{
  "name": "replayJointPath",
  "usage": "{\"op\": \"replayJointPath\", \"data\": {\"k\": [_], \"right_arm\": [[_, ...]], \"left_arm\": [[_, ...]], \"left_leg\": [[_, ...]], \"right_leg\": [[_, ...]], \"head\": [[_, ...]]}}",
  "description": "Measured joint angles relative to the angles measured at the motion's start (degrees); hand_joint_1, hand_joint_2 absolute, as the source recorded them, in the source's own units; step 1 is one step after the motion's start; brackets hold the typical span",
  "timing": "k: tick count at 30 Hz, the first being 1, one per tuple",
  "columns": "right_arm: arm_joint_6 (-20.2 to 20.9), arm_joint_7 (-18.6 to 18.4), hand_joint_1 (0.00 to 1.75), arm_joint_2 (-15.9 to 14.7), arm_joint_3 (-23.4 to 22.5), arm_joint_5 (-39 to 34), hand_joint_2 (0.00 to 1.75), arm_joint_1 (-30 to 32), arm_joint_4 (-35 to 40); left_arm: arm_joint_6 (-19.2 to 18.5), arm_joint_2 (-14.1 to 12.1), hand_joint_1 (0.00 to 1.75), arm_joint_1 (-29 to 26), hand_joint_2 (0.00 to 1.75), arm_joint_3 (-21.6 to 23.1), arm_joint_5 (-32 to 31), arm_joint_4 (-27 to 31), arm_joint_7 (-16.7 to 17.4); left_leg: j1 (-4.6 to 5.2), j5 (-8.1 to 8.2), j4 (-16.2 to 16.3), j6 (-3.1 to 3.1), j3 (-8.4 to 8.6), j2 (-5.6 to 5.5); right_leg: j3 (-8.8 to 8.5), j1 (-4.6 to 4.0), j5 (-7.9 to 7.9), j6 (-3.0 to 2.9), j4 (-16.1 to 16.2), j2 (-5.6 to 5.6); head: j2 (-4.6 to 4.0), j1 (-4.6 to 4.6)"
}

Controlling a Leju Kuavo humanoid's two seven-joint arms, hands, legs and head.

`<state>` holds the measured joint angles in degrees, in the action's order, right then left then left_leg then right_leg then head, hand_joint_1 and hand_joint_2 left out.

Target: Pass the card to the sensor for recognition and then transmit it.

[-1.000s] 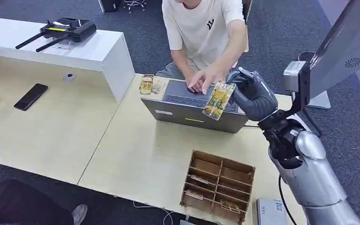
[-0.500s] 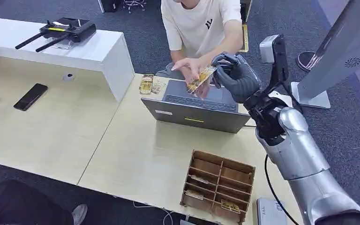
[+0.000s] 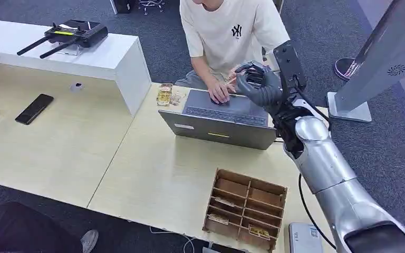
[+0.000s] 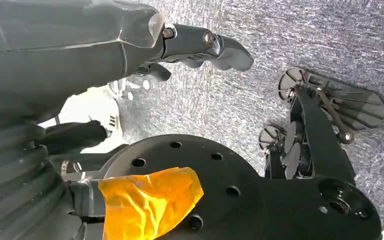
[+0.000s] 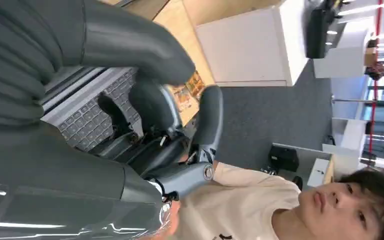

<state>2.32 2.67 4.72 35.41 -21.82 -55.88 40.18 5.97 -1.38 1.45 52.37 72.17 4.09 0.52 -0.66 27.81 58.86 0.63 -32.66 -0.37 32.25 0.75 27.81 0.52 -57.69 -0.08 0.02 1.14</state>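
Fingers spread, seemingly empty | right hand above laptop

The right arm reaches up and forward, its hand raised above the far edge of the laptop, fingers curled loosely with nothing between them. The left hand hangs low, far from the laptop, fingers slightly curled and holding nothing.
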Motion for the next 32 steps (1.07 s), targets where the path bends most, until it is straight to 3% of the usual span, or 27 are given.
{"op": "replayJointPath", "data": {"k": [7, 16, 22, 32], "right_arm": [[0.33, 0.74, 0.0, 0.15, -0.2, 2.52, 1.75, 0.89, -1.1], [1.27, 1.55, 0.0, 0.11, -2.16, 3.55, 1.75, 6.82, 5.51], [1.29, 2.93, 0.0, -0.42, -3.72, 2.34, 1.75, 11.78, 13.23], [-3.8, 5.66, 0.0, -2.8, -7.7, 1.29, 1.75, 24.26, 31.76]], "left_arm": [[-0.44, 0.07, 0.0, 0.03, 1.75, 0.13, 0.55, 0.0, 0.0], [-1.99, 0.72, 0.0, 0.11, 1.75, 0.15, 1.81, -0.81, -0.72], [-2.34, 1.49, 0.0, 0.17, 1.75, 0.15, 2.67, -1.99, -1.46], [-1.42, 2.8, 0.0, 0.09, 1.75, 0.15, 4.85, -2.78, -2.71]], "left_leg": [[0.0, 0.0, 0.0, 0.0, 0.0, 0.0], [0.0, 0.0, 0.01, 0.0, 0.01, 0.0], [0.01, 0.01, 0.01, 0.0, 0.0, 0.01], [0.03, 0.02, 0.01, -0.01, -0.01, -0.01]], "right_leg": [[0.01, 0.0, 0.0, 0.0, 0.01, 0.0], [0.02, 0.0, 0.0, 0.0, 0.01, 0.0], [0.04, 0.0, 0.0, 0.0, 0.02, 0.01], [0.04, 0.02, 0.01, 0.0, 0.04, 0.0]], "head": [[0.0, 0.0], [0.0, -0.02], [0.0, 0.02], [0.0, 0.02]]}}
